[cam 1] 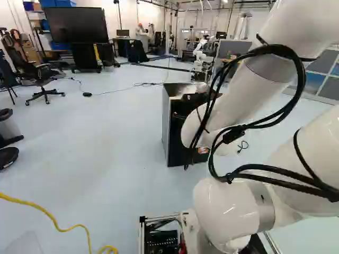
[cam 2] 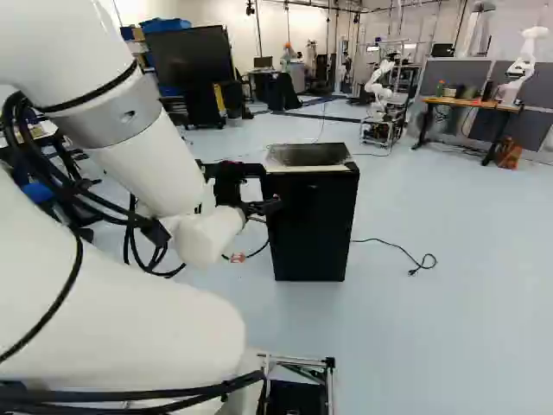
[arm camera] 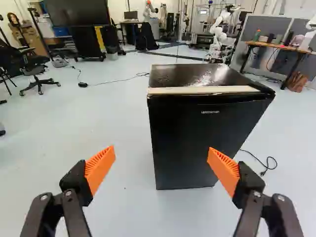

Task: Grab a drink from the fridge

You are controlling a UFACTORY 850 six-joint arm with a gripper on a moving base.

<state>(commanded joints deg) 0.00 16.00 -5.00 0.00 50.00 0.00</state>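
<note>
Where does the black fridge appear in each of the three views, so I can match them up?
Left base view: the fridge is near the middle, partly hidden by the arm.
Right base view: just right of the middle.
Wrist view: ahead of the open gripper.
Shared landmark: the large dark screen in the background.

There is one black mini fridge (arm camera: 197,138) with one power cord (arm camera: 265,165). I count one big white arm (cam 1: 241,100) and one black gripper (cam 2: 271,187) with two orange pads (arm camera: 100,169). There are two other robots: another robot (cam 2: 378,88) on a cart, and another robot (cam 2: 524,59) at one wood-topped desk (cam 2: 471,102). I see one big black TV (arm camera: 79,12) and one yellow cable (cam 1: 46,214).
</note>
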